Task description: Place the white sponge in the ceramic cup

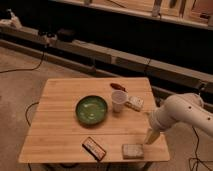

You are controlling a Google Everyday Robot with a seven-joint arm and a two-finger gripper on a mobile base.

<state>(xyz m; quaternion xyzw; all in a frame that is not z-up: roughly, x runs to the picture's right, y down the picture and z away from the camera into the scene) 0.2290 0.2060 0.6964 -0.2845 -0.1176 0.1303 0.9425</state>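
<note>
arm: white, bulky arm comes in from the right edge of the view, elbow bent, forearm angled down and left over the table's right side
gripper: pale two-finger gripper points down and slightly left, tip well above the front-right part of the light wooden slatted table
fingers: spread wide, nothing held between them
gripper vs sponge: gripper is well above the sponge, to its right and a bit further back; apart, no contact seen
sponge: small greyish-white rectangular sponge block lies flat on the table near the front-right corner, close to the front edge
sponge axis: long side runs roughly left-right, about parallel to the table's front edge; no end tilted up
cup: small plain white tapered ceramic cup stands upright mid-table, rim up, well apart from the sponge
cup neighbours: round green bowl just to its left; whitish rectangular block with a darker edge just to its right; small red object behind it
other: dark flat packet with a pale centre lies near the front edge, left of the sponge, set diagonally
cup contents: cannot tell
</note>
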